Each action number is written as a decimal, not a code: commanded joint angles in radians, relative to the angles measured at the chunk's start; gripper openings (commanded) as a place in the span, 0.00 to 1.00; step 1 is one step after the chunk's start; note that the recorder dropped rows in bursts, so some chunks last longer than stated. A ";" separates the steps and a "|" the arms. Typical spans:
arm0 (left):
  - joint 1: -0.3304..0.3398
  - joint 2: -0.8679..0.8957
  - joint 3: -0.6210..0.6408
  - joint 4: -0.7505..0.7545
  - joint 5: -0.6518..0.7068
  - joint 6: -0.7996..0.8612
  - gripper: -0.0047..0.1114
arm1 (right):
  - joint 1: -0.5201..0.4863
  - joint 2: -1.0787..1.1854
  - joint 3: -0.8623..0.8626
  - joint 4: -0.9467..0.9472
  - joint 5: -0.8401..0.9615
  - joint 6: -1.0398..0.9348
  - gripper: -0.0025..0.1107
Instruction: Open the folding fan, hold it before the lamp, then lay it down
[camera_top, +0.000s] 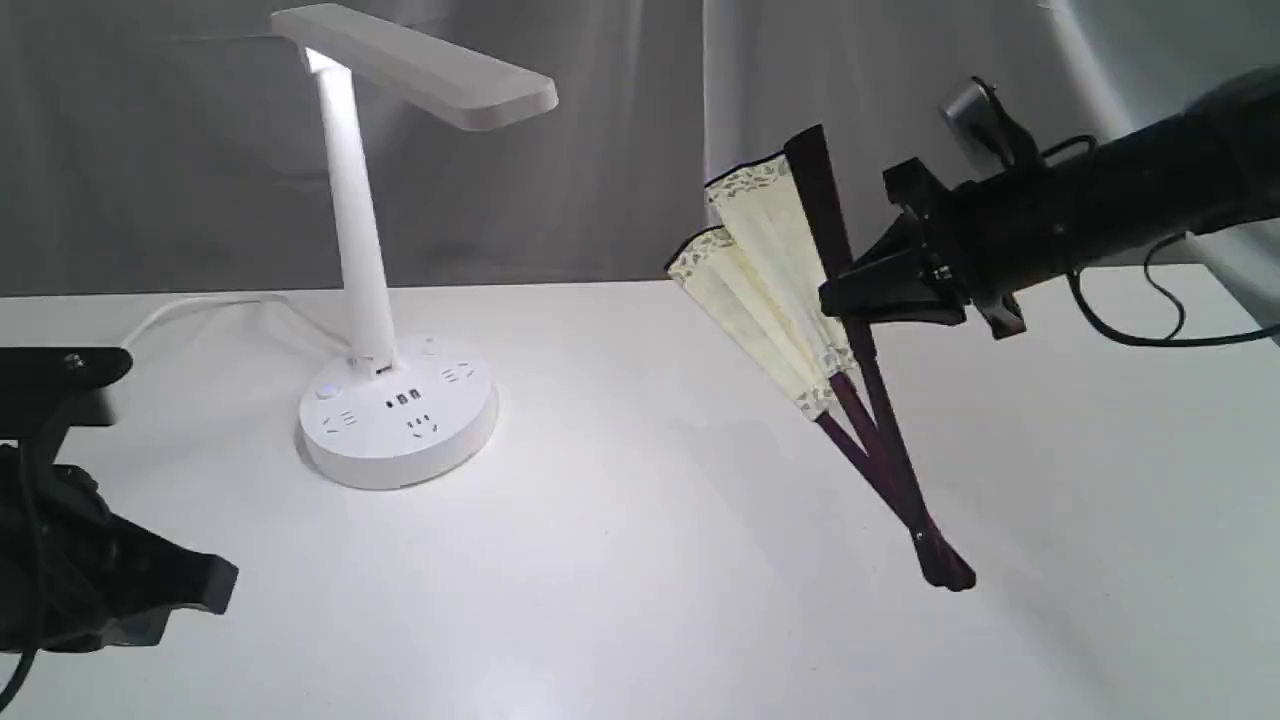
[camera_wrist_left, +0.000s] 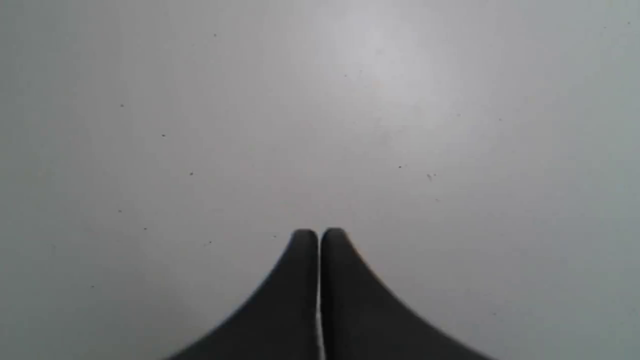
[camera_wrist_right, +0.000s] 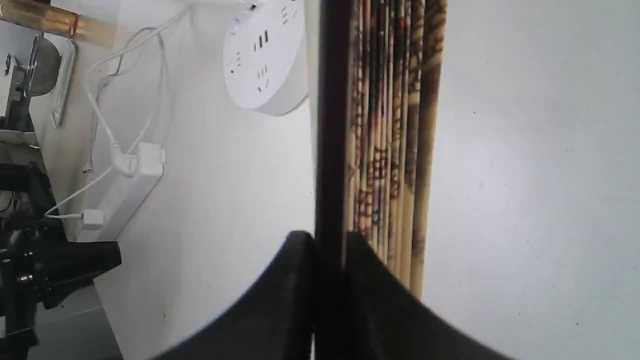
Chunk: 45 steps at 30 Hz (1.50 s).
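Note:
The folding fan (camera_top: 770, 270) hangs partly spread above the table at the right, cream pleats up and to the left, its pivot end (camera_top: 945, 570) low near the tabletop. My right gripper (camera_top: 850, 290) is shut on the fan's dark maroon guard (camera_wrist_right: 330, 125), with the pleat edges (camera_wrist_right: 395, 125) beside it. The white lamp (camera_top: 365, 230) stands lit at the left, well apart from the fan; its round base (camera_wrist_right: 265, 55) shows in the right wrist view. My left gripper (camera_wrist_left: 319, 235) is shut with nothing in it, low over bare table at the far left (camera_top: 190, 585).
The lamp's white cord (camera_top: 200, 305) runs left across the table (camera_top: 640, 560). A white power strip (camera_wrist_right: 125, 190) with plugs lies on the table near its left edge. A grey curtain hangs behind.

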<state>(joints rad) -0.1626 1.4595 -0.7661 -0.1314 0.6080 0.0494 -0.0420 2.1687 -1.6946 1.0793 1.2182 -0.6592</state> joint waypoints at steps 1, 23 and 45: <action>-0.005 -0.003 -0.004 0.014 0.002 0.011 0.04 | -0.007 -0.037 0.009 0.002 0.003 0.019 0.02; -0.005 -0.003 -0.002 -0.012 -0.092 0.011 0.04 | -0.007 -0.280 0.363 0.009 0.003 -0.134 0.02; -0.005 -0.219 0.310 -0.104 -0.724 0.058 0.04 | -0.007 -0.322 0.442 0.038 0.003 -0.200 0.02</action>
<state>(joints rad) -0.1626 1.2497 -0.4664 -0.2258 -0.0594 0.1013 -0.0420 1.8591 -1.2590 1.0932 1.2182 -0.8411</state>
